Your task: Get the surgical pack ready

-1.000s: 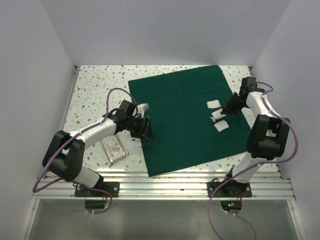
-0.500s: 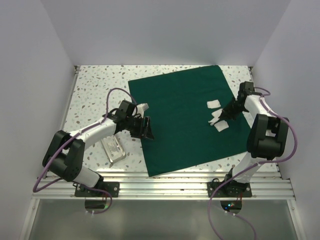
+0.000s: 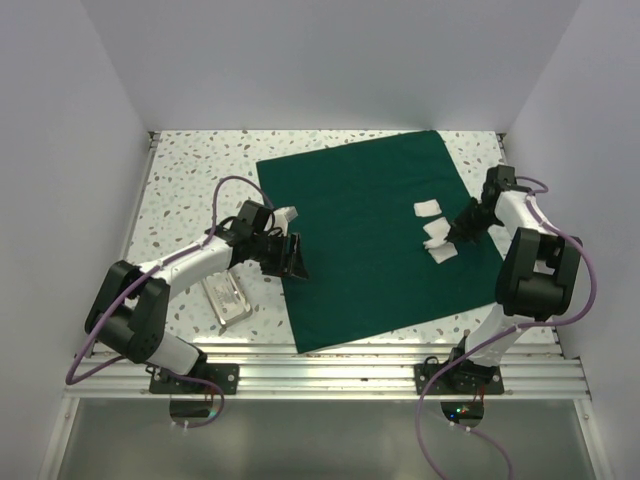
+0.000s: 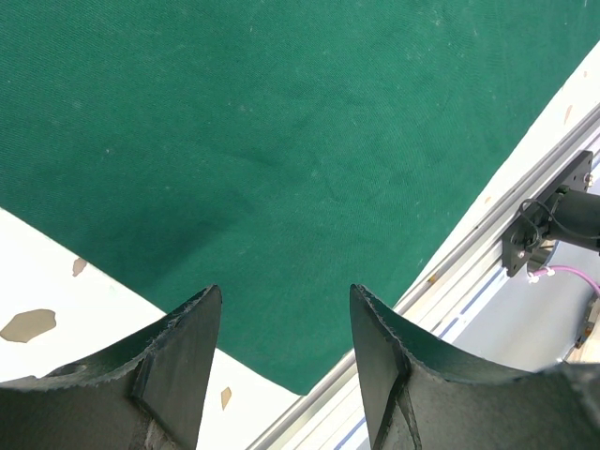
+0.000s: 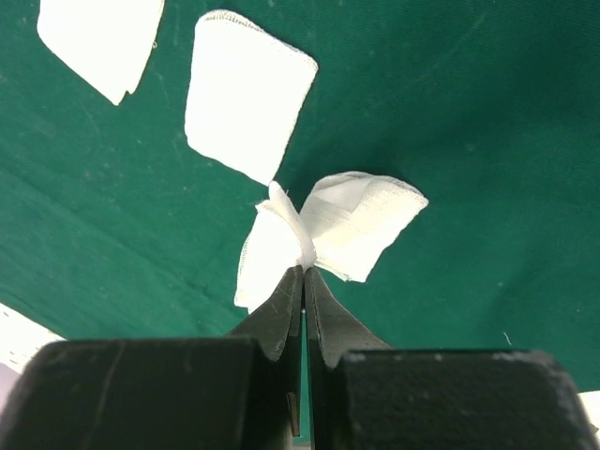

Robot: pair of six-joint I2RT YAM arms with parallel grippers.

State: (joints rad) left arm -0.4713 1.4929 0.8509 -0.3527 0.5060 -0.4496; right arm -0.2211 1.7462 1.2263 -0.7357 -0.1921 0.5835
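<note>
right fingers (image 5: 302, 286) pinched shut on gauze (image 5: 361, 223) | left fingers (image 3: 291, 256) wide, empty | lay it flat on surgical pack (image 3: 365, 215), beside other squares (image 5: 246, 108)

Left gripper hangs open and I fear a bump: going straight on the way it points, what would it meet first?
Probably the green cloth, close to its edge, judging by what shows between the fingers of the left gripper; how far off is unclear.
</note>
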